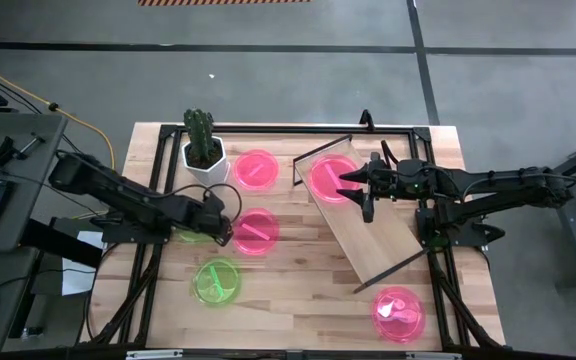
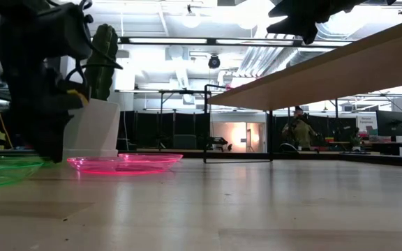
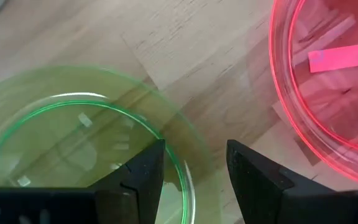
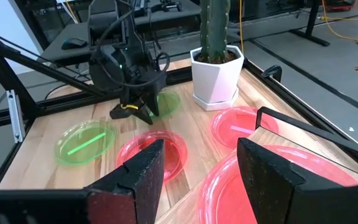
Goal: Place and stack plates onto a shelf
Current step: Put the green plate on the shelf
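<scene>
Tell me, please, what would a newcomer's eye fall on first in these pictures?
Probably the bright pink plates scattered over the plank table, one already lying on the tilted wooden shelf under the right gripper. Next, the cactus in its white pot at the far edge, and the left gripper over a green plate, jaws open.

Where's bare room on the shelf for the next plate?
The shelf is bare from the pink plate at its far end down to its near wire frame. That far end is crowded: the right gripper hovers open over it.
</scene>
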You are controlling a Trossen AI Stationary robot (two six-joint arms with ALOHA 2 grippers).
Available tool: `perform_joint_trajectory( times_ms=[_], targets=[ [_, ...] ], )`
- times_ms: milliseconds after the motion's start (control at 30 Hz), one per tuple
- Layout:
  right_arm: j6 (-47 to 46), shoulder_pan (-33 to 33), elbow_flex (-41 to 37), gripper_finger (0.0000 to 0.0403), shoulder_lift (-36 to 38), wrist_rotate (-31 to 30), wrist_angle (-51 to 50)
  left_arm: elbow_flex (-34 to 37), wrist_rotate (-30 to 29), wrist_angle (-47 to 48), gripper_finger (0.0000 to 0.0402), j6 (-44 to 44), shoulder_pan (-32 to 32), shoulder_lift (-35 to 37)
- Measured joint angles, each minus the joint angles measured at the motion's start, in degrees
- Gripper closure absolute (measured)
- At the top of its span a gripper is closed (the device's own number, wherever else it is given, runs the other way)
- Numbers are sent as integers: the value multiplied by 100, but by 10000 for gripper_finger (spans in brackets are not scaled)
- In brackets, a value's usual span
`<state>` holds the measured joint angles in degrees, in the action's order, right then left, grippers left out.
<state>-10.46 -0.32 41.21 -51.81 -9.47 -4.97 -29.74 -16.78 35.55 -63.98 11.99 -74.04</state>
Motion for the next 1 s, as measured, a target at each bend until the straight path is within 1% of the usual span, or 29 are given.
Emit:
perform_joint_trajectory(
  times_ms=[267,433,533,733,767,800,900,1000],
  targets=[
    [0,-2,0,218,0,-171,0,-33,-72,0,241,-141,23,-427],
    [1,-2,0,218,0,-171,-4,-64,-39,72,247,-63,21,-421],
    [2,-2,0,218,0,-175,-7,-217,77,392,275,144,13,-348],
    [0,0,0,218,0,-191,-18,-647,14,1063,376,567,-12,-106],
    [0,-2,0,218,2,-191,-32,-713,-6,1123,388,609,-12,-78],
    [0,-2,0,218,0,-190,-32,-780,-33,1161,395,664,-12,-44],
    [0,-1,0,218,0,-188,-36,-995,-64,1460,393,829,-12,62],
    [0,-2,0,218,0,-186,-37,-1328,-66,1733,400,1050,-12,209]
  ],
)
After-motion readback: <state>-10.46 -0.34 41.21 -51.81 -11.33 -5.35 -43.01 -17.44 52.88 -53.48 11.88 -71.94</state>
